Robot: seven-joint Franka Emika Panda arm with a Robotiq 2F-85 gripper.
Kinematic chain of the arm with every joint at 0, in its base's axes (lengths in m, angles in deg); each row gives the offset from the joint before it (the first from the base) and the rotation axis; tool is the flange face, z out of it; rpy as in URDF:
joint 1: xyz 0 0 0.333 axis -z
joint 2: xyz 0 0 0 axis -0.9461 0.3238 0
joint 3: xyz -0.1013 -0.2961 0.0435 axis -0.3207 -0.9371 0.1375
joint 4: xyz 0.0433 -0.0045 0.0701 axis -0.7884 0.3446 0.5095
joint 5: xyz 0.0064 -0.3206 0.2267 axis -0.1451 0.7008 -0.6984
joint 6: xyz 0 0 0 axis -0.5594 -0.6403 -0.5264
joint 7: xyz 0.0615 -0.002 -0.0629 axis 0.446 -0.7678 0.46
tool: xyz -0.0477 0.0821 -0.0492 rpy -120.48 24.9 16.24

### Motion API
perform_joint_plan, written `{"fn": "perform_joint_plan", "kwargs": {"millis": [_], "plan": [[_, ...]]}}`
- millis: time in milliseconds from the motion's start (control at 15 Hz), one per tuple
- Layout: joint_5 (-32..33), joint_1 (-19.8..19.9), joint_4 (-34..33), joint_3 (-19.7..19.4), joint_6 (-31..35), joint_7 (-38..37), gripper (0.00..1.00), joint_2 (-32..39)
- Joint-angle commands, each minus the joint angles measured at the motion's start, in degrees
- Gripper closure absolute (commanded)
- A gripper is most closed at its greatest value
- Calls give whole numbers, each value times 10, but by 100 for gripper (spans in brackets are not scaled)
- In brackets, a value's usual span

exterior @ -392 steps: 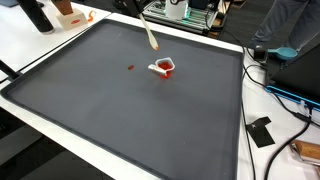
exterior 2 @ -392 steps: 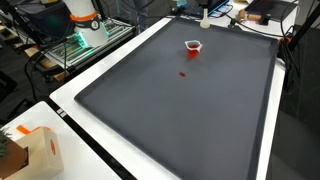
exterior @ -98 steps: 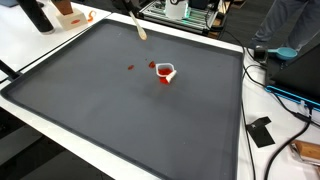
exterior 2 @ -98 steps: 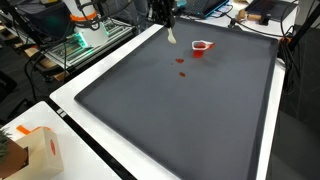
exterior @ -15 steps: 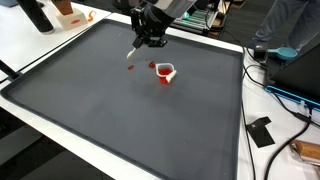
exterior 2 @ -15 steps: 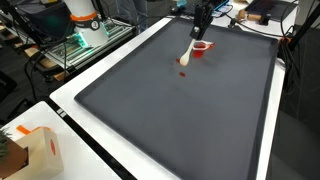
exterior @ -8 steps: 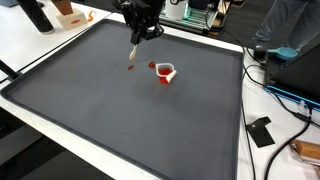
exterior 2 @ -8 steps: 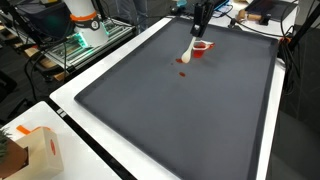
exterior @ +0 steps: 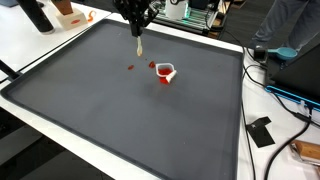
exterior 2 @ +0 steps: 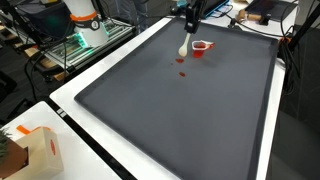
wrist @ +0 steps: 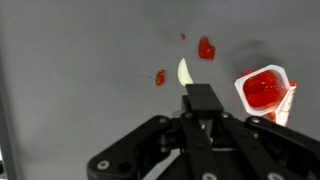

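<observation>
My gripper (exterior: 136, 14) (exterior 2: 191, 15) hangs over the far part of the dark mat (exterior: 120, 120), shut on the handle of a pale spoon (exterior: 139, 45) (exterior 2: 182, 46) that points down. In the wrist view the gripper (wrist: 200, 102) shows the spoon tip (wrist: 185, 72) above bare mat between two red sauce blobs (wrist: 206, 48) (wrist: 160, 77). A small white cup of red sauce (exterior: 165, 70) (exterior 2: 200, 48) (wrist: 264, 90) sits beside the blobs, a little away from the spoon. The spoon tip seems to be above the mat, not touching it.
The mat lies on a white table (exterior: 200, 170). A cardboard box (exterior 2: 30, 150) stands at one corner. Cables and a black block (exterior: 260, 131) lie along the table's side. A dark bottle (exterior: 35, 15) and an orange item (exterior: 68, 15) stand off the mat's far corner.
The gripper has come down. The spoon tip, lower a second ago, now hangs slightly higher and more upright.
</observation>
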Motion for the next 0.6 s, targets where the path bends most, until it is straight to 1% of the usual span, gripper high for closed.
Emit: {"fn": "perform_joint_plan", "kwargs": {"millis": [0, 267, 533], "plan": [[-98, 26, 54, 0, 30, 98, 97, -39], [-221, 52, 86, -1, 48, 220, 97, -55], [-327, 69, 114, -1, 66, 344, 97, -63]]}}
